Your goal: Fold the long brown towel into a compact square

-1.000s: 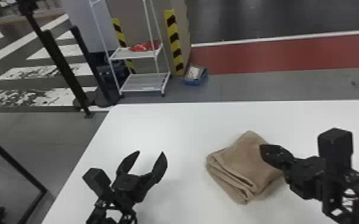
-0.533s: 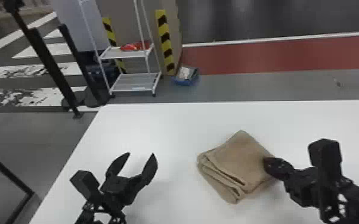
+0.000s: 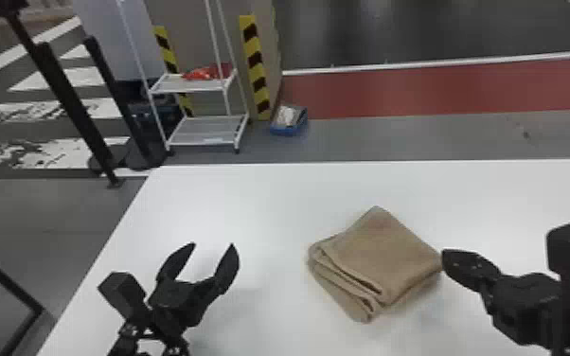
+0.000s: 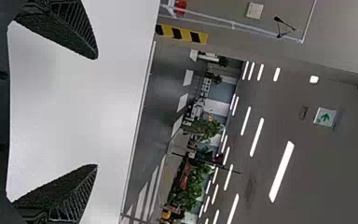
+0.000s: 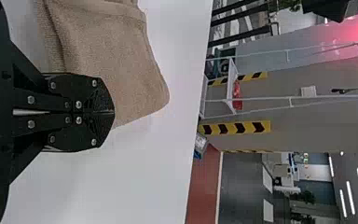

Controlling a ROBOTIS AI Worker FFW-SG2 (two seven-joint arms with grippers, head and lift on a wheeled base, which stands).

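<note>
Resting just left of the right claw (image 3: pixel 445 261) is the brown towel (image 3: pixel 383 253).

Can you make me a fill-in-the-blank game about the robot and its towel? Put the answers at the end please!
The folded towel is coloured ____. The tabletop under it is coloured ____. The left gripper is not shut but ____. The gripper closer to the towel is on the robot's ____ arm.

Missing words: brown; white; open; right.
</note>
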